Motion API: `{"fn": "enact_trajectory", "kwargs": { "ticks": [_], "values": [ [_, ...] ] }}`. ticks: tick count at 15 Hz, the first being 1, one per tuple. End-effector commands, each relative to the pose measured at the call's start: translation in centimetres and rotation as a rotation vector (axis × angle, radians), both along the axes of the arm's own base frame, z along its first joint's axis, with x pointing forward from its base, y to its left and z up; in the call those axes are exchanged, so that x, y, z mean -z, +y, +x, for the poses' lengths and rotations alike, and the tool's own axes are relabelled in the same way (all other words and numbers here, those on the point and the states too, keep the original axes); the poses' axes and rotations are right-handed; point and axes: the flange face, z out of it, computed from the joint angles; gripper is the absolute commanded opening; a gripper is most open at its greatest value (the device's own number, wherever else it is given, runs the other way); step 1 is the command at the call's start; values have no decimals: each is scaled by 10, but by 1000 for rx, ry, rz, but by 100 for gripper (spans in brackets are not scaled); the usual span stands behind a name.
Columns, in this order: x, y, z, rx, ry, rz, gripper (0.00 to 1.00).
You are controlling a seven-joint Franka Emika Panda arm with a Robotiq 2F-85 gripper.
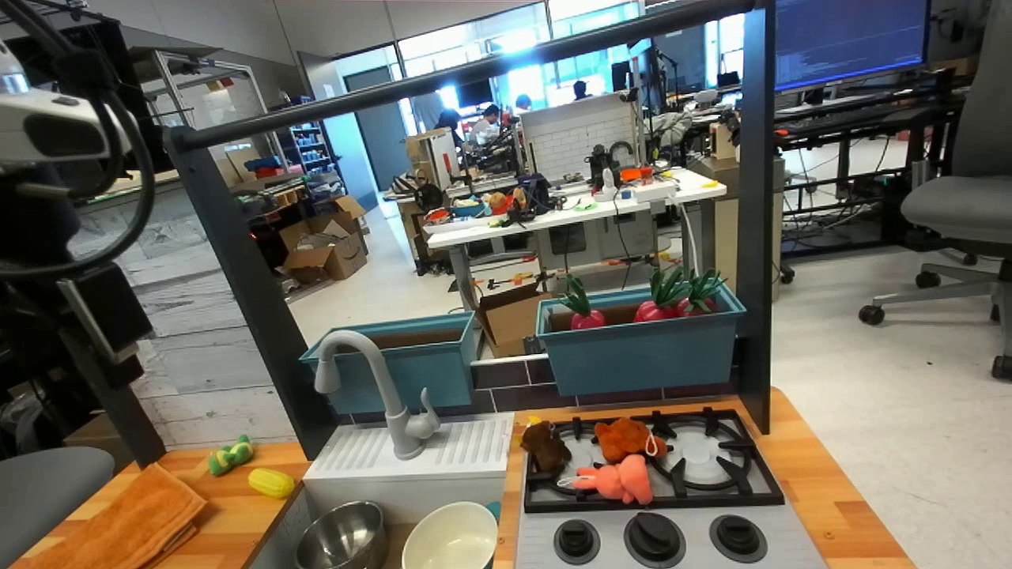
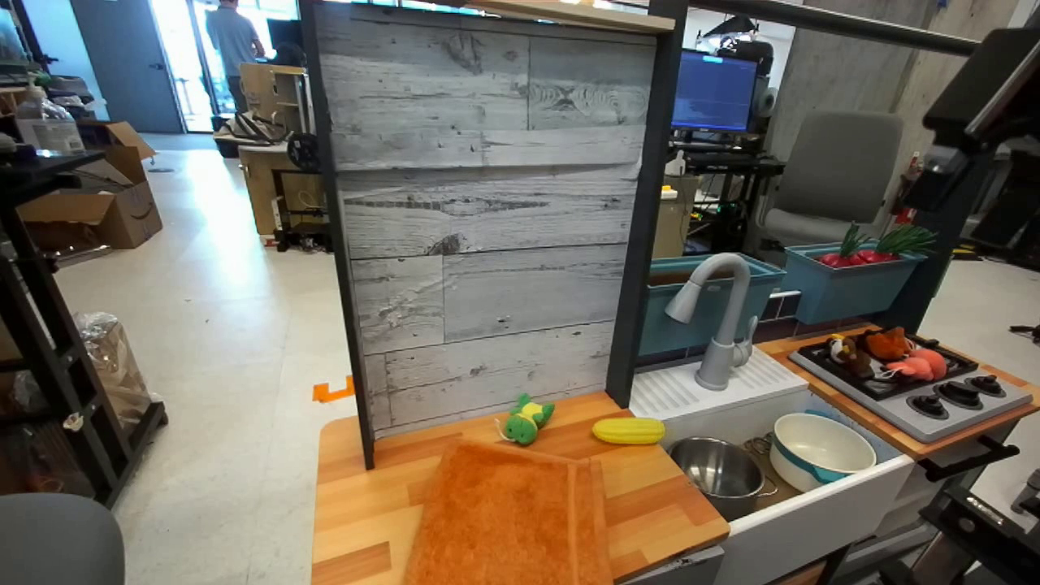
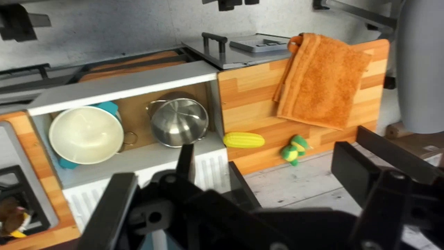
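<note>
At four o'clock from the wrist view's centre, the yellow corn [image 3: 244,139] lies on the counter [image 3: 251,118], the green toy [image 3: 294,150] at its three. The gripper [image 3: 262,158] stands spread wide, empty: likely an approach step, the next move calling for alignment and descent.

Orange towel [image 1: 130,514] that both exterior views' bottom edges cut, tool [image 3: 253,149] that ran past the wrist view's bottom edge, blurred brown toy [image 3: 12,215] that was clipped at that view's left.
</note>
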Motion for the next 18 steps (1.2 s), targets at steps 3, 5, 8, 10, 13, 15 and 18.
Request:
{"fn": "enact_trajectory", "kwargs": {
  "ticks": [3,5,8,10,13,15,18],
  "values": [
    [14,21,71,-216,-92,166,100],
    [45,30,84,-307,-84,232,100],
    [118,50,80,-444,-22,318,100],
    [172,67,71,-556,41,329,100],
    [186,70,55,-587,72,297,100],
    [214,76,50,-595,102,298,100],
    [205,62,64,-673,69,221,100]
  ]
}}
